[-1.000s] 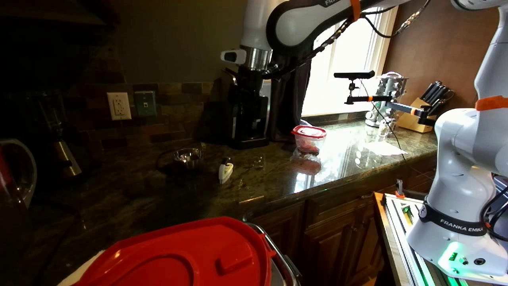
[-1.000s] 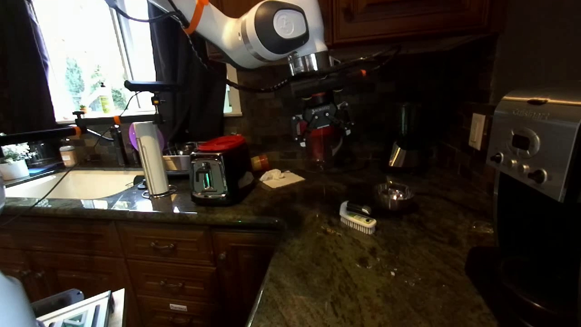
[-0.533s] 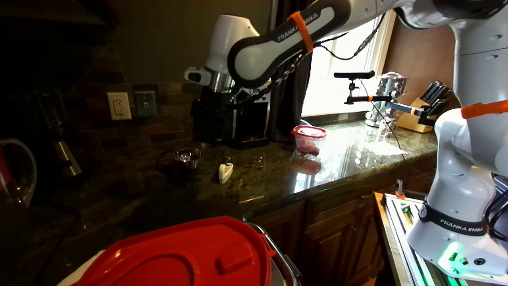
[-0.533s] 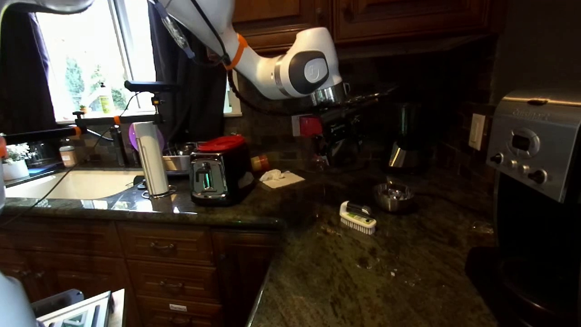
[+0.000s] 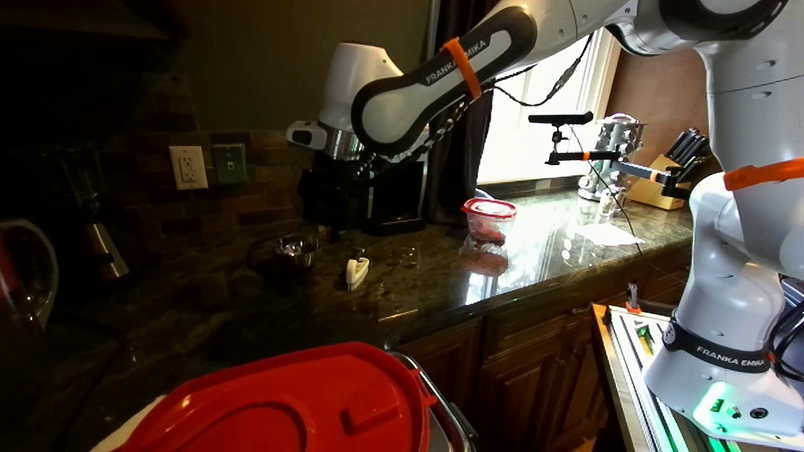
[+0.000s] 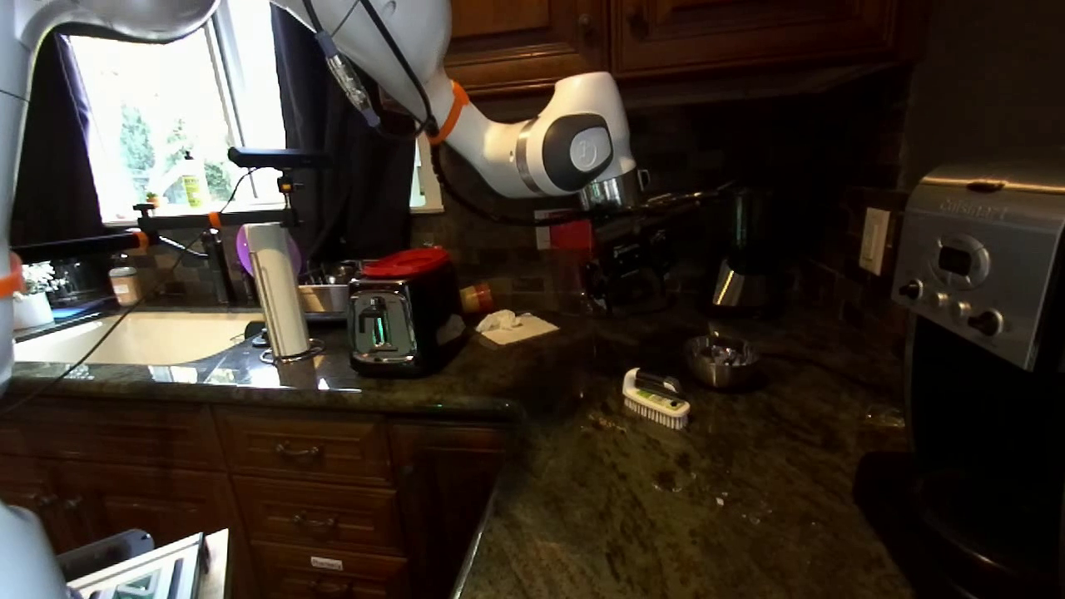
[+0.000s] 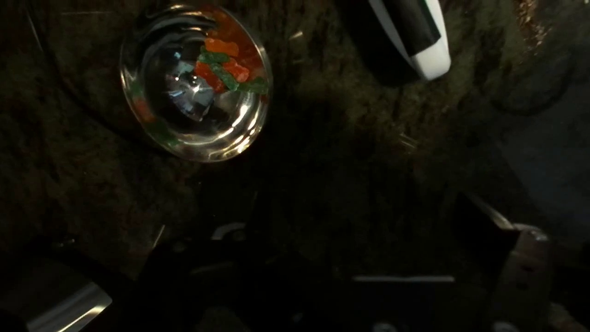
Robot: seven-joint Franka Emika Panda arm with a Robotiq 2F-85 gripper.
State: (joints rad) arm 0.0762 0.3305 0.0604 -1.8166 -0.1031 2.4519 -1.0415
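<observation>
Suspended above a dark, mottled stone tabletop (image 6: pixel 682 532), with dark jointed fingers (image 7: pixel 523 249) spread apart. Located near a round, shiny metal bowl (image 7: pixel 244 117) of small red, orange and green candies (image 7: pixel 230 69), on the tabletop. Accompanied, near the bowl, by a black-handled white scrub brush (image 6: pixel 657 403).

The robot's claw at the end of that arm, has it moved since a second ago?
Yes. In an exterior view, the gripper has come down lower in the picture and closer to the blender, which stands where it was.
</observation>
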